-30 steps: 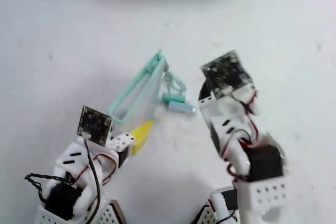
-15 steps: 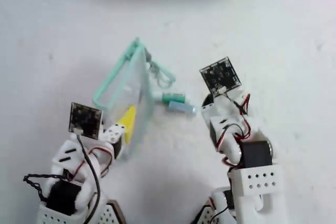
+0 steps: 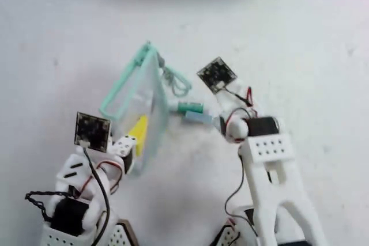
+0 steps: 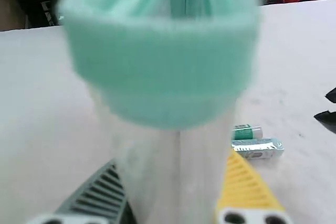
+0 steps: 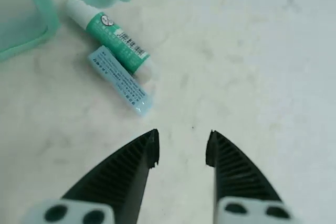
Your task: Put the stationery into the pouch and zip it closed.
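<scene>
White table (image 3: 300, 44) seen from above. Right gripper (image 5: 181, 148), jaws apart and holding nothing, hangs just right of centre over bare tabletop, near a green glue stick (image 3: 191, 108) and a pale blue packet (image 3: 199, 118) lying just beside each other at centre. Left gripper (image 4: 173, 169), lower left, is clamped on the clear pouch (image 3: 135, 93) with mint trim, which stands tilted left of centre; its mint cord loop (image 3: 177, 82) lies near the glue stick
</scene>
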